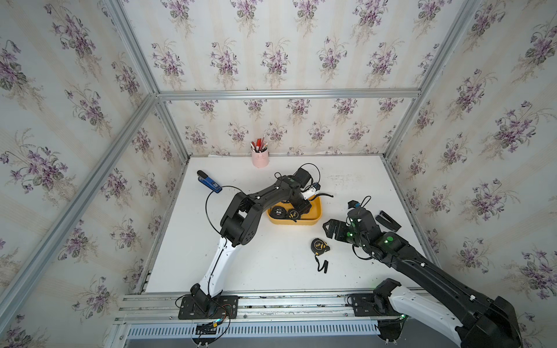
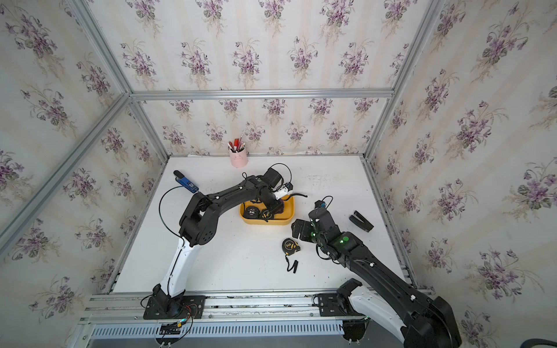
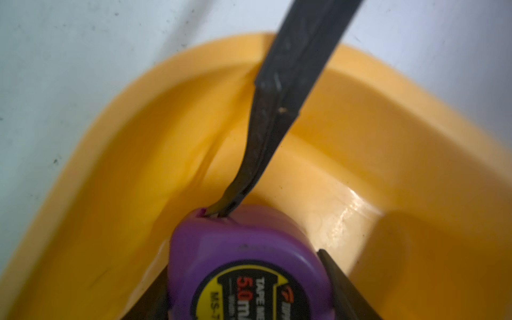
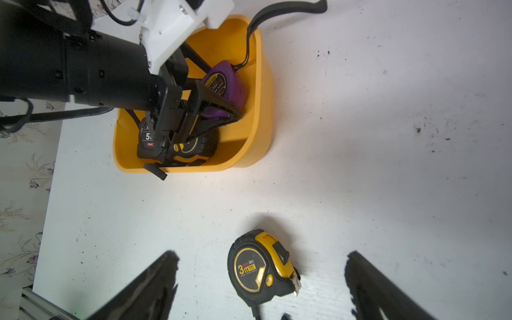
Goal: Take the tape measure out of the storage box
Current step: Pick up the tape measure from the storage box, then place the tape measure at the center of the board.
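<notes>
Reaching into the yellow storage box (image 1: 315, 222) in both top views, the left gripper (image 1: 303, 208) is down inside it. Left wrist view: its fingers (image 3: 342, 279) pinch the purple tape measure (image 3: 243, 257) from both sides, inside the box. Right wrist view: the right gripper (image 4: 261, 256) hangs wide apart over a yellow-black tape measure (image 4: 257, 267) lying on the table (image 4: 388, 166)

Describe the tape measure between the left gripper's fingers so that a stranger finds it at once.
Look at the yellow storage box on the white table. The tape measure sits at one end, between the fingers of the left gripper. It alone is purple; its neighbours are mostly black.
</notes>
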You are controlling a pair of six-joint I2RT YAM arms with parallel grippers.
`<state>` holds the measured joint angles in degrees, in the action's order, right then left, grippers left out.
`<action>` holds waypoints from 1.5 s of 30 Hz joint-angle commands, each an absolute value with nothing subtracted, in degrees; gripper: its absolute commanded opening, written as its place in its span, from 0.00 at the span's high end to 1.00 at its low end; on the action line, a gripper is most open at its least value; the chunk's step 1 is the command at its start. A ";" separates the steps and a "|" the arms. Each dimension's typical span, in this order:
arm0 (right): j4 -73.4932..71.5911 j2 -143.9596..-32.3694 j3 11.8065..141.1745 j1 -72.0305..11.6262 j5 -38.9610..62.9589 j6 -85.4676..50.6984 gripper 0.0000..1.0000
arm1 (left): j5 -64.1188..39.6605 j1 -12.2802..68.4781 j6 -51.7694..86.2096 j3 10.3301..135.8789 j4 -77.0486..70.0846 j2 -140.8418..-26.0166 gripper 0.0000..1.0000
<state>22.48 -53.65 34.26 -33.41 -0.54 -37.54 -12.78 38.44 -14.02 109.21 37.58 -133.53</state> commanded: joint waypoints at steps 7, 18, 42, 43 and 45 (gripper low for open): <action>17.80 -55.29 33.72 -33.46 0.35 -36.86 0.04 | -9.25 38.26 -4.51 108.55 38.48 -122.84 0.75; 0.71 -59.32 33.98 -33.44 -0.35 -34.83 0.05 | -10.34 36.19 30.00 118.83 48.58 -118.22 0.89; -27.07 -67.05 35.78 -33.66 6.58 -38.23 0.07 | -24.60 35.64 75.06 95.18 20.56 -106.50 1.00; -27.46 -67.49 35.88 -33.66 6.29 -38.23 0.07 | -24.60 35.76 75.97 94.88 20.64 -106.22 1.00; -28.12 -68.72 36.43 -33.66 6.06 -38.00 0.07 | -24.96 35.75 77.09 94.61 21.16 -105.70 1.00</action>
